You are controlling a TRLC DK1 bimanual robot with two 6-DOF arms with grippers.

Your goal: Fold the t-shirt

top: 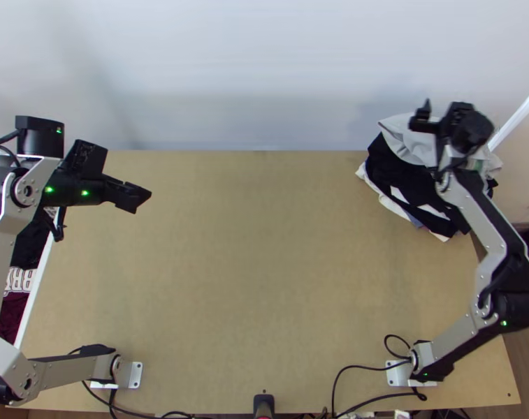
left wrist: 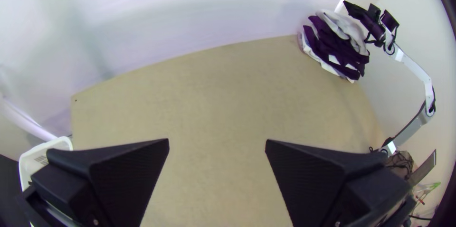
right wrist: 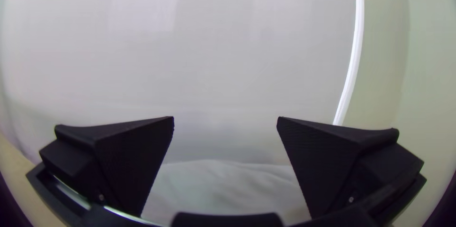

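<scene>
Clothes lie folded in a stack (top: 404, 181) at the table's far right corner, a light grey garment (top: 404, 136) on top of black and white ones. My right gripper (top: 426, 115) is over the stack, open, with nothing between its fingers. The right wrist view has the grey cloth (right wrist: 223, 186) behind and below the right gripper (right wrist: 225, 125). My left gripper (top: 140, 198) is above the table's left part, far from the stack. In the left wrist view the left gripper (left wrist: 217, 146) stands open and holds nothing; the stack (left wrist: 335, 49) is far off there.
Bare table top (top: 257, 265) spreads between the arms. At the left edge, dark and maroon clothes (top: 14, 307) lie beside the table in a white container (left wrist: 40, 147). A pale wall (top: 250, 70) rises behind the table. Cables (top: 362, 366) run along the near edge.
</scene>
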